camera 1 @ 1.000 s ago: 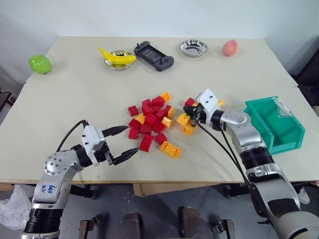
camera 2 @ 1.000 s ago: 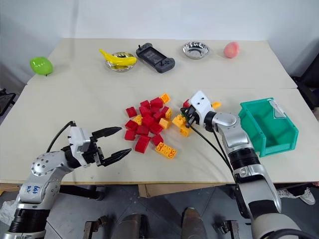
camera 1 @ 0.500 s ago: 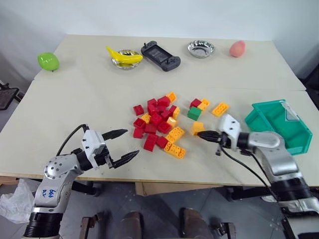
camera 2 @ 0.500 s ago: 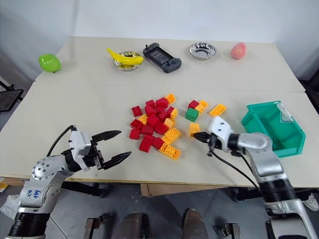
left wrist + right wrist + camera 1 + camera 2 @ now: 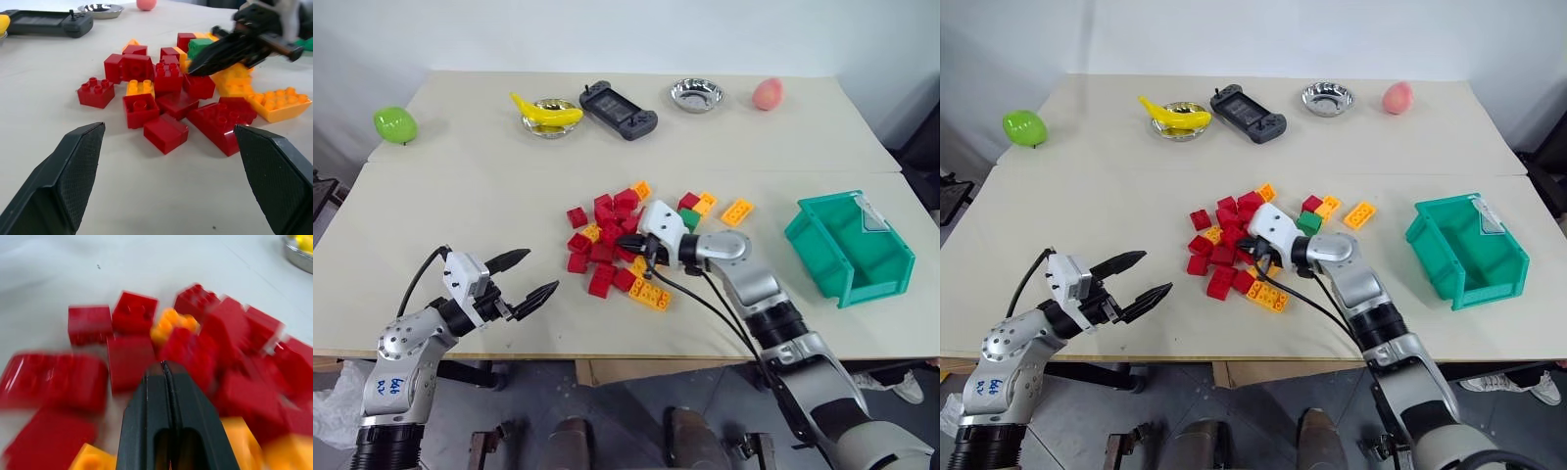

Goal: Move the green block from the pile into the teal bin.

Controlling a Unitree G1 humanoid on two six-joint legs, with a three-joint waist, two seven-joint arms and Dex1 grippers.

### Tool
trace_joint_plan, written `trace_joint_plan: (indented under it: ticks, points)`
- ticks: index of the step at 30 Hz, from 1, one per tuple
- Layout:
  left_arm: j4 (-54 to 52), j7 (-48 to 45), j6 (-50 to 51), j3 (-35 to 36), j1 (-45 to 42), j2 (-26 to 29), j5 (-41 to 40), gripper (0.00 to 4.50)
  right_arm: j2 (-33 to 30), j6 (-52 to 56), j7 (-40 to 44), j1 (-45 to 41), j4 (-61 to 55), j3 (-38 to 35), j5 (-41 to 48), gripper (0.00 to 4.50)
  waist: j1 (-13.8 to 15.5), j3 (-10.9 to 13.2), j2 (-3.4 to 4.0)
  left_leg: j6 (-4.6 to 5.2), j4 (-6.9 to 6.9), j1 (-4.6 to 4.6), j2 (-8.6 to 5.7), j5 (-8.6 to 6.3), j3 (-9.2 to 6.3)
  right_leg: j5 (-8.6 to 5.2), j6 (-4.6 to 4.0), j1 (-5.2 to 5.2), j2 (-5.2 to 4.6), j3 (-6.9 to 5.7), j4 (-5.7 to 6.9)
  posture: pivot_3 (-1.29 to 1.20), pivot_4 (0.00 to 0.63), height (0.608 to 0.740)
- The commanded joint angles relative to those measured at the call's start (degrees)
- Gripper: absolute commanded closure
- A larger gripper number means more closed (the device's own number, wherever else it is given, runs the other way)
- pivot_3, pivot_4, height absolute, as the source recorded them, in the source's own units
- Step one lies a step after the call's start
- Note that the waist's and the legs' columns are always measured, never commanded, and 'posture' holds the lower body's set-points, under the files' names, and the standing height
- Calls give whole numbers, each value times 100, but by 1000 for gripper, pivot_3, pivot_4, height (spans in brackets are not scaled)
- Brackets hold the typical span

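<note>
Bright, even light; blurred wrist close-up.

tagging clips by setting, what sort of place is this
Probably a robot lab or test room: a plain tabletop against a bare white wall, laid out with unrelated props such as the pile of toy bricks, a teal bin, a handheld game console and a banana.

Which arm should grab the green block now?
Right. The right gripper, jaws shut, sits in the pile just beside the green block, on the side away from the teal bin. The left gripper is open, short of the pile.
</note>
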Motion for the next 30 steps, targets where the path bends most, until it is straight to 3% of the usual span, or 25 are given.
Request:
trace_joint_plan:
  ticks: [1,11,15,25,30]
  points:
    - [-463,84,26,25,88,-20,-68,0,16,-365,-47,-328,360,-173,-18,4462,3,0,0,0,0,0,0,0,0,0,0,0,0,0,1,0,150,740]
    - [-401,-17,-19,-353,-284,-199,6,0,-1692,-341,1156,925,-749,-1246,931,4462,116,0,0,7,0,-6,-2,-7,1,1,0,3,-1,-3,-14,0,150,740]
    - [-149,-126,-79,-533,-620,-270,42,0,-2306,-367,1087,1995,-1495,-2143,1405,3573,101,0,0,7,-2,-4,-1,-7,3,0,1,4,1,-4,-17,0,150,740]
    - [305,-347,-263,-768,-1138,-379,140,0,-2576,283,499,3550,-2717,-3169,1977,90,125,0,0,7,2,4,0,-7,16,3,5,10,0,2,-21,0,150,740]
    - [427,-401,-298,-833,-1264,-424,166,0,-2503,451,199,3350,-2665,-3005,1874,19,121,0,1,8,4,4,0,-7,15,3,6,10,1,2,-20,0,150,740]
